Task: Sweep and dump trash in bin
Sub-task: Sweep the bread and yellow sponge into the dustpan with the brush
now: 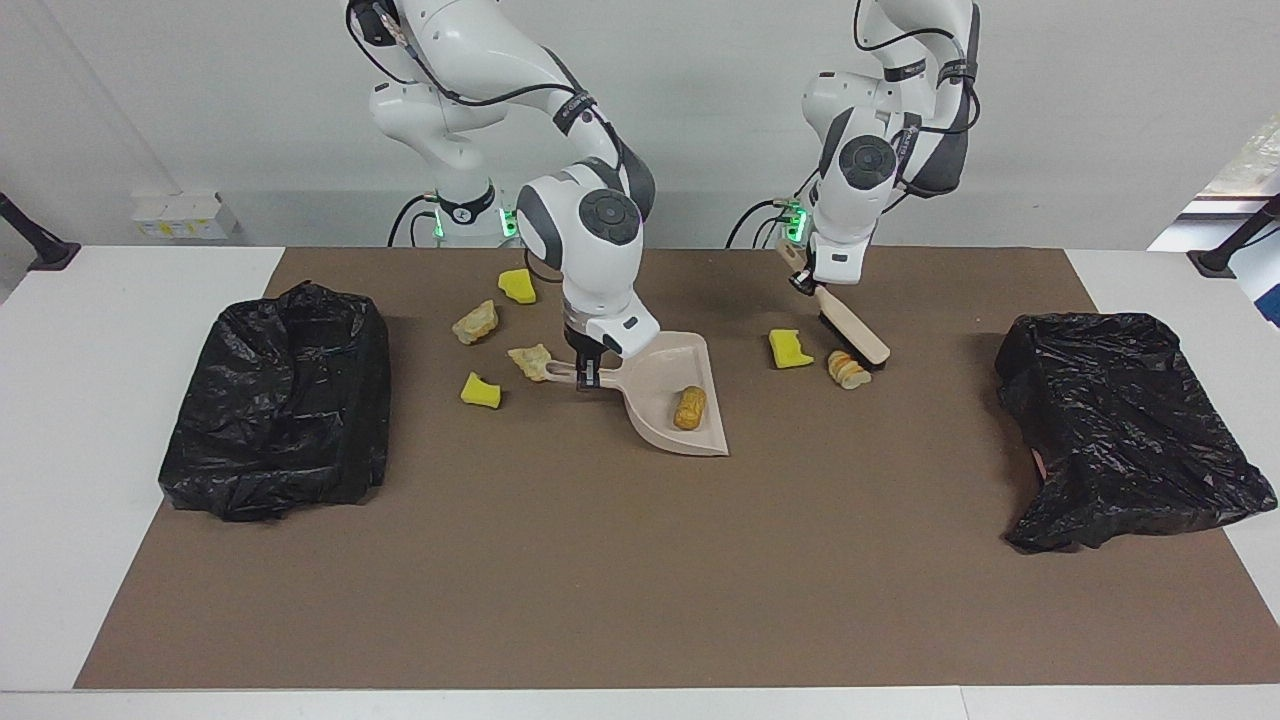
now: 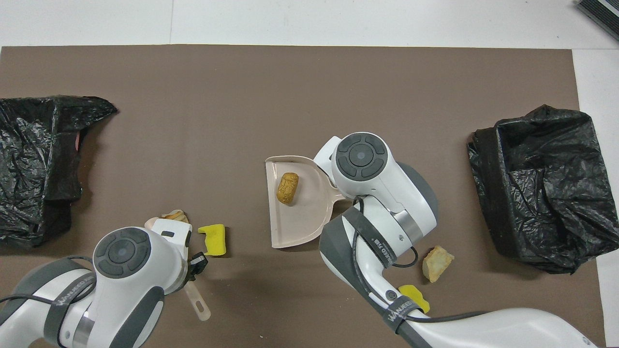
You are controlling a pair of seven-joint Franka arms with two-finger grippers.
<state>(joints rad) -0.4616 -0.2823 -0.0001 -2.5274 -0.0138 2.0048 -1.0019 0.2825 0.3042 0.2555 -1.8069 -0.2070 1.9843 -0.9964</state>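
My right gripper (image 1: 588, 372) is shut on the handle of the beige dustpan (image 1: 672, 398) (image 2: 302, 217), which rests on the brown mat with its mouth toward the left arm's end. One orange-brown lump of trash (image 1: 688, 407) (image 2: 287, 187) lies in it. My left gripper (image 1: 806, 285) (image 2: 197, 265) is shut on the brush (image 1: 852, 333), slanted down with its head beside a beige layered lump (image 1: 848, 370) (image 2: 174, 215). A yellow sponge chunk (image 1: 790, 349) (image 2: 213, 239) lies between that lump and the dustpan. In the overhead view the wrist hides my right gripper.
Several more lumps lie toward the right arm's end of the dustpan: yellow chunks (image 1: 517, 285) (image 1: 480, 390) and beige lumps (image 1: 475, 322) (image 1: 530, 358). A bin lined with a black bag stands at each end of the mat (image 1: 275, 400) (image 1: 1130, 430).
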